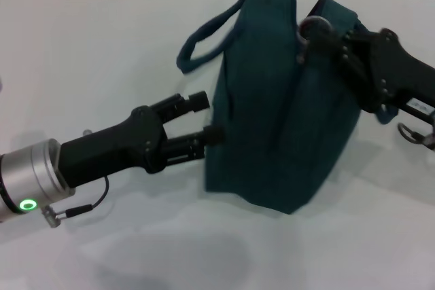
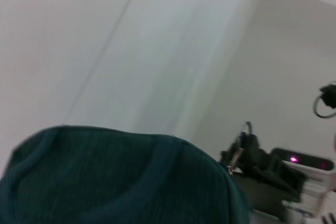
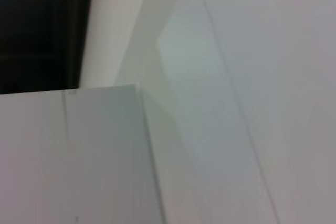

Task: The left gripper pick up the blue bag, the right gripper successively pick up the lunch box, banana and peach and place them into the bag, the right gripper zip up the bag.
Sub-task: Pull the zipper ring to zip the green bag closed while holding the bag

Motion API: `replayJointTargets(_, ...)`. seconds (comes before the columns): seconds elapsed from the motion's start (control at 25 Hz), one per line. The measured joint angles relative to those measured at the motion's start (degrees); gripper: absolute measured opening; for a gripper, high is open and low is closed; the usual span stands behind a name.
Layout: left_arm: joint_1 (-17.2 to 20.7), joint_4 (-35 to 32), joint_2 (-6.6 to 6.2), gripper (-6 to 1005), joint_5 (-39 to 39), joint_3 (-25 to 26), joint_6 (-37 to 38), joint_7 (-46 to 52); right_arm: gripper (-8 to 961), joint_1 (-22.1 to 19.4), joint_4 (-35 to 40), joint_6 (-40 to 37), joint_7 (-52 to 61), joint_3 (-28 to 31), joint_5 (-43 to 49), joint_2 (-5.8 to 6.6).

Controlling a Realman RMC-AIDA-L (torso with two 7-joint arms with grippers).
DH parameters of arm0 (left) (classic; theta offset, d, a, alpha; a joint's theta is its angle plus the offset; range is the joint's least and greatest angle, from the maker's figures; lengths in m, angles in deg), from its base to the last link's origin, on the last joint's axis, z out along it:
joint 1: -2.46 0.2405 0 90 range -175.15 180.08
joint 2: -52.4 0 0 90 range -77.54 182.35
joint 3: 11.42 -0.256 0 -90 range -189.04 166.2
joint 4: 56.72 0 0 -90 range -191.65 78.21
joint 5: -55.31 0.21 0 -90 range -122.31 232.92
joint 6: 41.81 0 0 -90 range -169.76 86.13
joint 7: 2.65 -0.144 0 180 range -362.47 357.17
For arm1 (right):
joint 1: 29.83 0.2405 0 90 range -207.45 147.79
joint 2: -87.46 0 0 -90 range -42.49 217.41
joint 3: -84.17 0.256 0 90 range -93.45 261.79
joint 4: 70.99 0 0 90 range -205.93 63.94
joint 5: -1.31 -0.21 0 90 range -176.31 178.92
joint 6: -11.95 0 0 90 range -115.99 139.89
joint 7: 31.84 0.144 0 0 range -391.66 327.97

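on table (image 1: 102, 52), left end effector (image 1: 207, 119) open beside bag (image 1: 279, 120).

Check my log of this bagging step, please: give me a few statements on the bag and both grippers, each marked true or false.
1. The blue bag stands on the white table. True.
2. The left gripper is at the bag's side, fingers apart. True.
3. The right gripper is parked far from the bag. False: it is at the bag's top edge.
4. A banana lies beside the bag. False: no fruit is in view.
5. The bag's handle loops out toward the robot's left. True.
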Motion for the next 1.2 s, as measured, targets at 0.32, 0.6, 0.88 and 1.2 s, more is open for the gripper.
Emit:
replayJointTargets(0.32, -0.2, 3.11, 0.13, 845, -5.75, -0.18, -3.24, -7.78, 4, 3.39, -1.15, 1.4, -0.11, -0.79, -0.28, 0.01)
replayJointTargets(0.6, -2.61, 4.89, 0.2, 829, -5.37, -0.5, -4.27, -10.1, 4, 3.57, -1.17, 1.64, -0.38, -0.48, -0.38, 0.01)
replayJointTargets(0.88, -3.8, 5.5, 0.32, 813, -5.56, -0.59, -5.78, -10.33, 4, 3.7, -1.17, 1.94, -0.36, -0.44, -0.45, 0.01)
replayJointTargets(1.2, -4.31, 5.54, 0.44, 514, -5.42, -1.42, -6.69, -12.34, 5, 3.62, -1.12, 1.92, -0.3, -0.64, -1.6, 0.01)
